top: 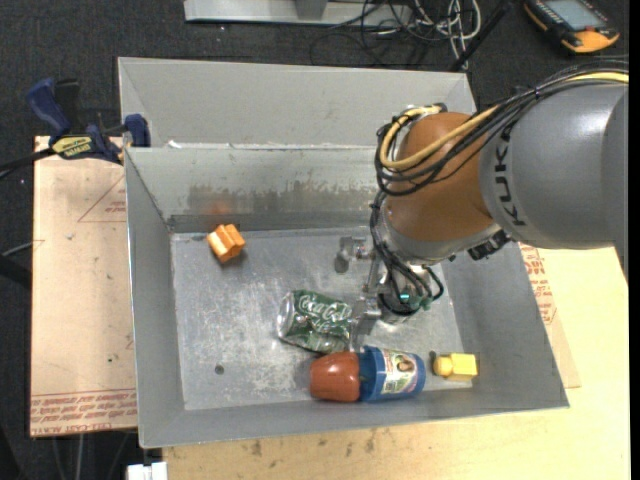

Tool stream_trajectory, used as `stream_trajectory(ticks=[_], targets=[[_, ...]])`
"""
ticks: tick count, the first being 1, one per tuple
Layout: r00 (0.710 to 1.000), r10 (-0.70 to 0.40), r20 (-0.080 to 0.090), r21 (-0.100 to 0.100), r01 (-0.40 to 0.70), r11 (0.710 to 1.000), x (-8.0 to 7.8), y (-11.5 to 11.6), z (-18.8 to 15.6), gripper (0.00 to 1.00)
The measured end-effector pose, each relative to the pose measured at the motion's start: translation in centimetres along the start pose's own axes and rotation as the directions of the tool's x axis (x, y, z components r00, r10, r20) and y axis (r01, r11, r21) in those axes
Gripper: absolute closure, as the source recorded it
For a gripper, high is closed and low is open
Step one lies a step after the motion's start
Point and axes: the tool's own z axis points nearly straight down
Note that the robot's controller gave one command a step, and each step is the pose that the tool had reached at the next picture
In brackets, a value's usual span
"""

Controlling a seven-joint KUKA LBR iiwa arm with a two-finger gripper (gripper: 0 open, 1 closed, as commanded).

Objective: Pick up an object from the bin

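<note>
End effector (pixel 372 306) hangs just right of the crushed green can (pixel 318 320); whether it is apart or together I cannot tell. For a good grasp, I would centre it over the can, clear of the red-capped bottle (pixel 365 375) touching the can's near side.

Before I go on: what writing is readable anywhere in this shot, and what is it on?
"KUK": on the grey arm; any further letters are hidden.
Too blurred to read: the white script on the crushed green can.
Too small to read: the label on the blue bottle.
</note>
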Motion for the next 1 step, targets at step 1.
stream_trajectory(ticks=[1], targets=[[1.0, 0.001, 0.007, 0.0, -0.001, 1.0, -0.19, -0.01, -0.35, 0.0]])
